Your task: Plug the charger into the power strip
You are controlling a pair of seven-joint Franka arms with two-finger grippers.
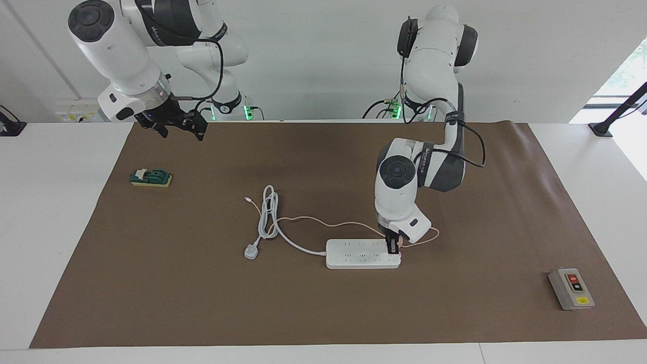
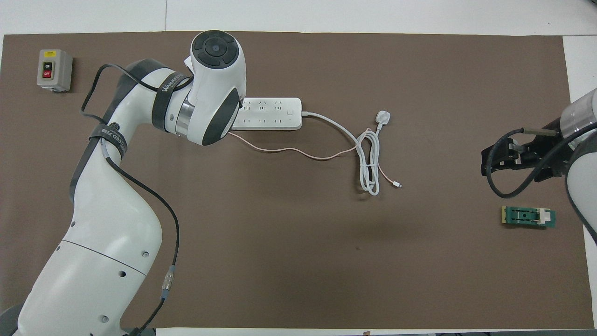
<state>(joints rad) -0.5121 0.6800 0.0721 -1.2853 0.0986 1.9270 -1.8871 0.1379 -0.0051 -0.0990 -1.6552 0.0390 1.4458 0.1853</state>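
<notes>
The white power strip (image 1: 359, 254) lies flat on the brown mat, its thick white cord running toward the right arm's end. My left gripper (image 1: 393, 246) points straight down onto the strip's end toward the left arm's end, shut on the small pale-pink charger (image 1: 400, 242), which barely shows between the fingers. The thin pink cable (image 1: 313, 220) trails from there across the mat. In the overhead view the left wrist hides the gripper and that end of the strip (image 2: 275, 113); the cable (image 2: 289, 150) shows. My right gripper (image 1: 181, 129) waits open in the air over the mat's edge near its base.
A white three-pin plug (image 1: 251, 251) and coiled white cord (image 1: 269, 215) lie beside the strip toward the right arm's end. A green block on a yellow pad (image 1: 150, 177) sits near the right gripper. A grey box with red and black buttons (image 1: 571, 288) sits at the left arm's end.
</notes>
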